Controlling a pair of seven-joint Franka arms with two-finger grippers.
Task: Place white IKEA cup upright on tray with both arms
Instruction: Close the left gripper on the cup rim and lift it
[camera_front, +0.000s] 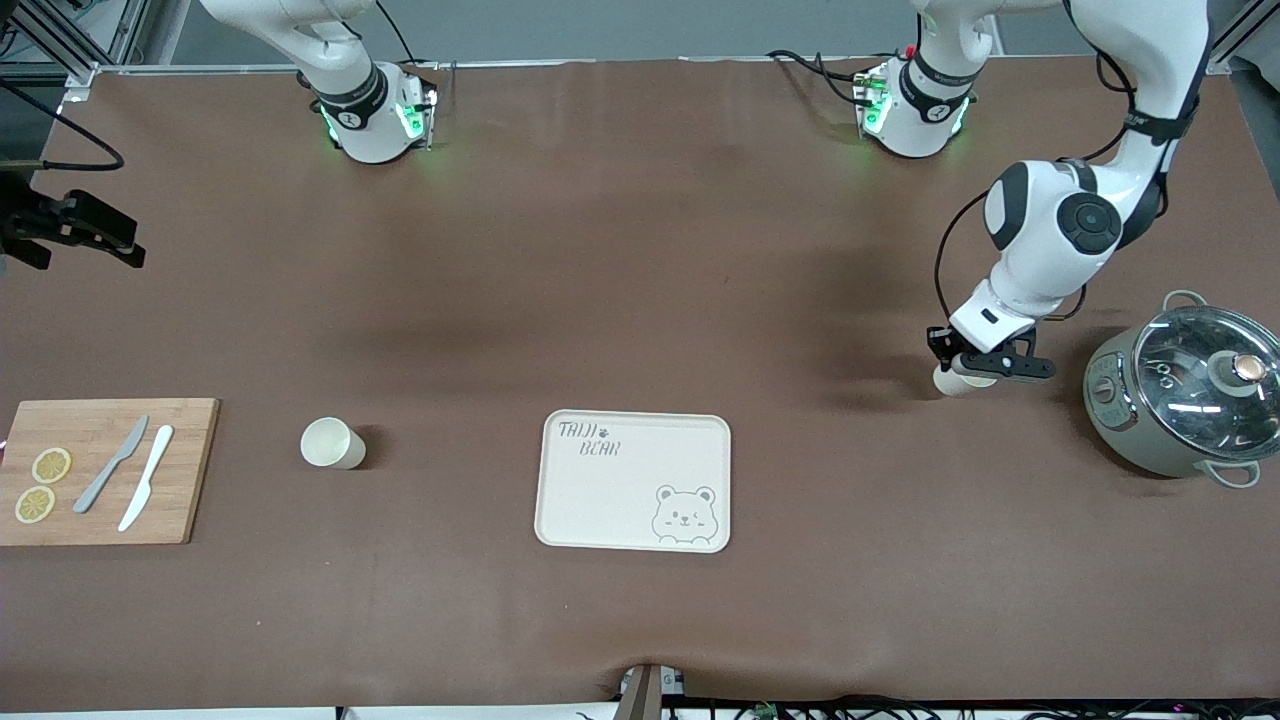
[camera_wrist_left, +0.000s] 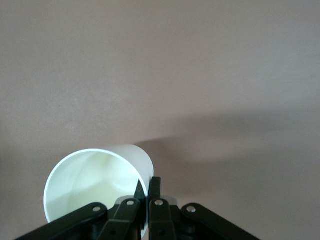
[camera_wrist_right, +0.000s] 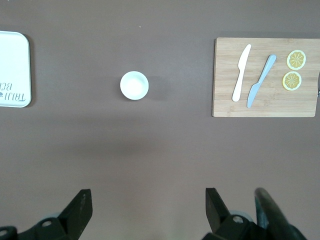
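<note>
My left gripper (camera_front: 975, 368) is shut on the wall of a white cup (camera_front: 955, 382), one finger inside the rim and one outside. In the left wrist view, the gripper (camera_wrist_left: 148, 187) holds this cup (camera_wrist_left: 90, 185) tilted on its side, above the table near the left arm's end. A second white cup (camera_front: 333, 443) stands upright between the cream bear tray (camera_front: 620, 490) and the cutting board. My right gripper (camera_wrist_right: 148, 200) is open and empty, high over the table. It looks down on that second cup (camera_wrist_right: 134, 85) and the tray's edge (camera_wrist_right: 12, 55). It shows in the front view.
A wooden cutting board (camera_front: 190, 440) with two knives and two lemon slices lies at the right arm's end; it also shows in the right wrist view (camera_wrist_right: 225, 75). A grey pot with a glass lid (camera_front: 1180, 395) stands beside the left gripper. The black thing seen at the table's edge is my right gripper.
</note>
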